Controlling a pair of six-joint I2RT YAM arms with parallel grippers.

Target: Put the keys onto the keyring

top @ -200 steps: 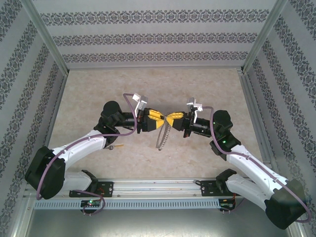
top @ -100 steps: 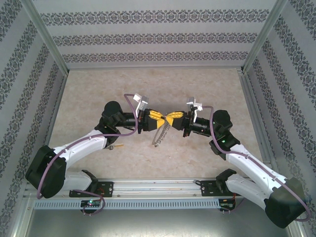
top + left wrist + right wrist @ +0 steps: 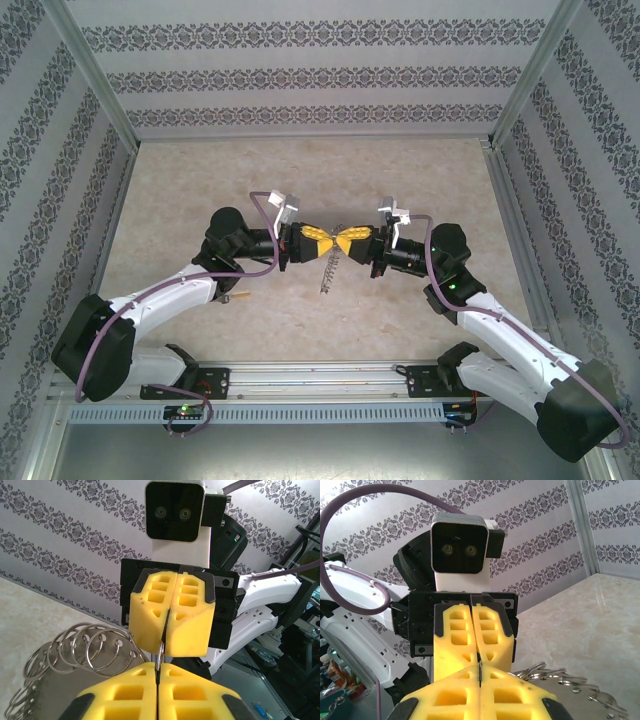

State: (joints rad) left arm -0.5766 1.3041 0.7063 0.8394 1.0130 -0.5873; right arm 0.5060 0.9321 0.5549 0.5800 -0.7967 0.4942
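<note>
1. The left pincer (image 3: 322,240) and the right pincer (image 3: 350,240) are seen from above held tip to tip over the middle of the desk (image 3: 300,170), and both are raised clear of its surface.
2. In the left wrist view, the left pincer (image 3: 157,672) is shown with its yellow fingers (image 3: 125,692) pressed together. A thin metal loop of the keyring (image 3: 85,647) is pinched at their seam.
3. The right pincer (image 3: 165,647) is seen directly opposite in that view. Its fingers are likewise pressed together, and the same loop is caught at its tips.
4. In the right wrist view, the right pincer (image 3: 480,675) is closed along its seam and meets the closed left pincer (image 3: 478,655) head on.
5. The keyring (image 3: 327,270) is held between the two pincers. Its remaining length hangs from the meeting point as a flat grey strip with separate metal rings along its edge.
6. Those rings (image 3: 560,680) are seen fanned out just beside the fingers, overlapping one another.
7. A small tan object (image 3: 240,296) lies on the desk just beside the left arm, well apart from the keyring. It is possibly the key, though it is too small for that to be confirmed.
8. A purple cable (image 3: 262,205) is looped along the left arm.
</note>
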